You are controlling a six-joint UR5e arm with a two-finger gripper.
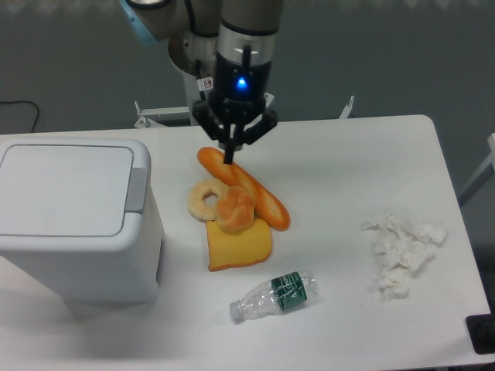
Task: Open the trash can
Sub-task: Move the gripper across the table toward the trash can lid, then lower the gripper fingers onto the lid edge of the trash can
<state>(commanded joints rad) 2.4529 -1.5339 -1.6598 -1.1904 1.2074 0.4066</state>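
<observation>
The trash can (73,224) is a large white boxy bin at the left of the table. Its flat white lid (66,189) lies shut, and the grey push-button tab (137,189) is on the lid's right edge. My gripper (230,158) hangs over the middle back of the table, well to the right of the bin. Its fingers are together and point down, with the tips high above the upper end of an orange baguette (247,189). It holds nothing.
Toy food lies in the middle: a bagel ring (206,199), a croissant (234,209) and a yellow cheese slice (238,246). A plastic bottle (274,295) lies near the front. Crumpled white tissue (401,251) lies at the right. A dark object (481,334) sits at the front right corner.
</observation>
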